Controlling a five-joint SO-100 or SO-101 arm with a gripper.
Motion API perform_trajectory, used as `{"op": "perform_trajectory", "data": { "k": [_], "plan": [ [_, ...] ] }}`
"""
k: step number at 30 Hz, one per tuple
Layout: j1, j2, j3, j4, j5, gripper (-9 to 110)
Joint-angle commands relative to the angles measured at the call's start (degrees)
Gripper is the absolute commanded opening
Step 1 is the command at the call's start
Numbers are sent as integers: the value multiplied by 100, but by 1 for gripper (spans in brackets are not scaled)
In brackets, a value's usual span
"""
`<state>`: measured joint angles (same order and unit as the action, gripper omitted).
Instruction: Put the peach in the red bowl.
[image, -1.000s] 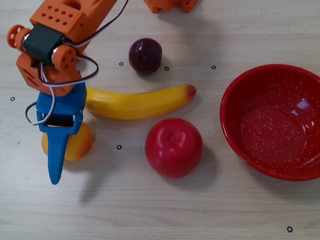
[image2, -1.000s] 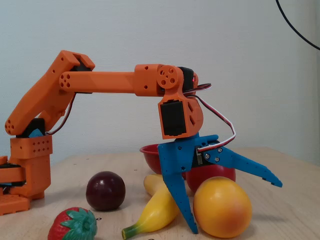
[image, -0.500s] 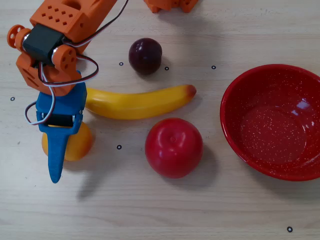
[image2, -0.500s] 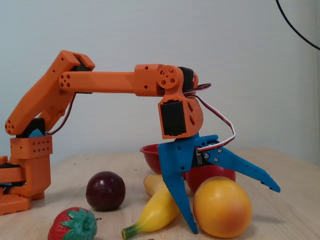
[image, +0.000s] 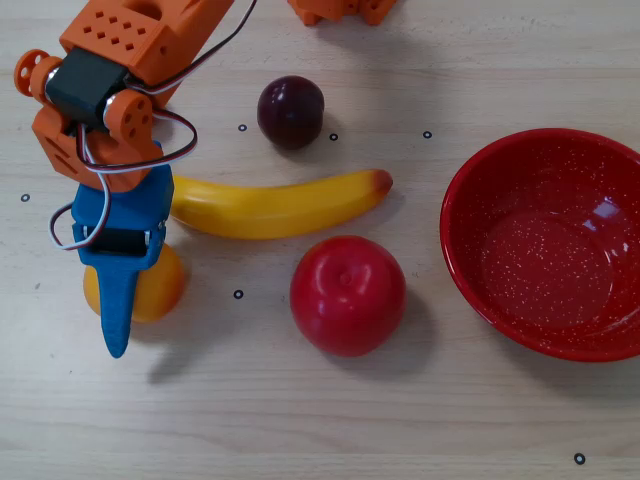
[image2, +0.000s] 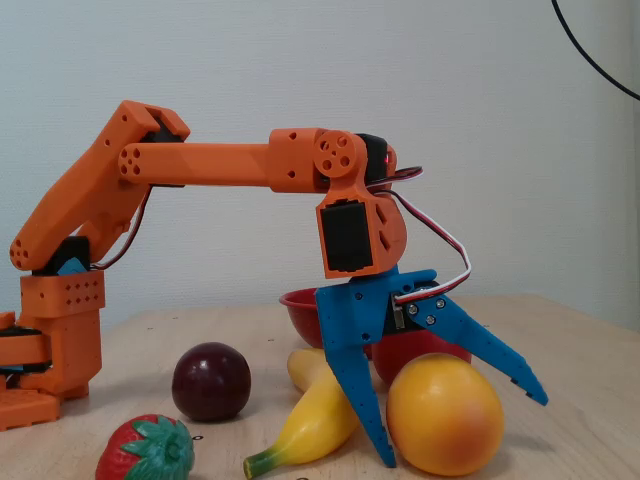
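The yellow-orange peach (image: 162, 285) (image2: 443, 414) lies on the table at the left of the overhead view, half covered by my blue gripper (image: 120, 300) (image2: 462, 430). The gripper is open and straddles it. In the fixed view one finger stands on the table at the peach's left side, and the other slants over its upper right, a little apart from it. The red bowl (image: 470, 270) (image2: 300, 304) sits at the right edge of the overhead view with nothing in it; in the fixed view only its rim shows behind the gripper.
A red apple (image: 348, 295) (image2: 432, 346) lies between the peach and the bowl. A banana (image: 275, 205) (image2: 312, 420) stretches just behind the peach, a dark plum (image: 290, 111) (image2: 210, 381) beyond it. A toy strawberry (image2: 146, 448) lies near the fixed camera.
The slanted finger has swung down toward the peach, narrowing the opening. The arm and the fruits have stayed in place.
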<state>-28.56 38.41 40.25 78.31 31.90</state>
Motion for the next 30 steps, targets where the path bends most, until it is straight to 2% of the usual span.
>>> {"op": "perform_trajectory", "data": {
  "k": [1,10,22,27,30],
  "plan": [
    [70,211,-422,-44,62,45],
    [35,193,-431,-105,132,37],
    [-9,176,-413,-132,211,34],
    [18,176,-431,-105,229,26],
    [26,176,-422,-62,290,17]
  ]
}}
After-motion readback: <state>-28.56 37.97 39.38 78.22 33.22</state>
